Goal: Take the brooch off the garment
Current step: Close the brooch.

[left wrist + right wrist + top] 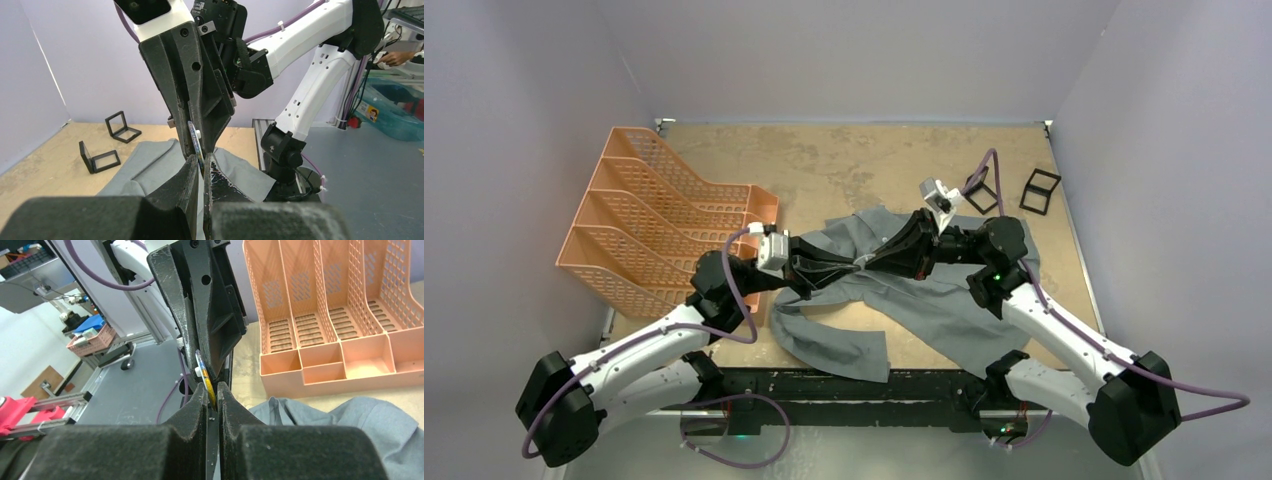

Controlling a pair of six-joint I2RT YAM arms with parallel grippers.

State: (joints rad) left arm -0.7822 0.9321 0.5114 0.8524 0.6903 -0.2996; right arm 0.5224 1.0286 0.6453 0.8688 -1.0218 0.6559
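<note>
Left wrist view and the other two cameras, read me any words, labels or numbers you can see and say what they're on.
No text is legible in any view.
White print on the right arm's black wrist housing: too small and blurred.
Yellow sticker on the teal plastic bin: too blurred.
Thin blue-and-yellow brooch: seen edge-on, no face visible.
</note>
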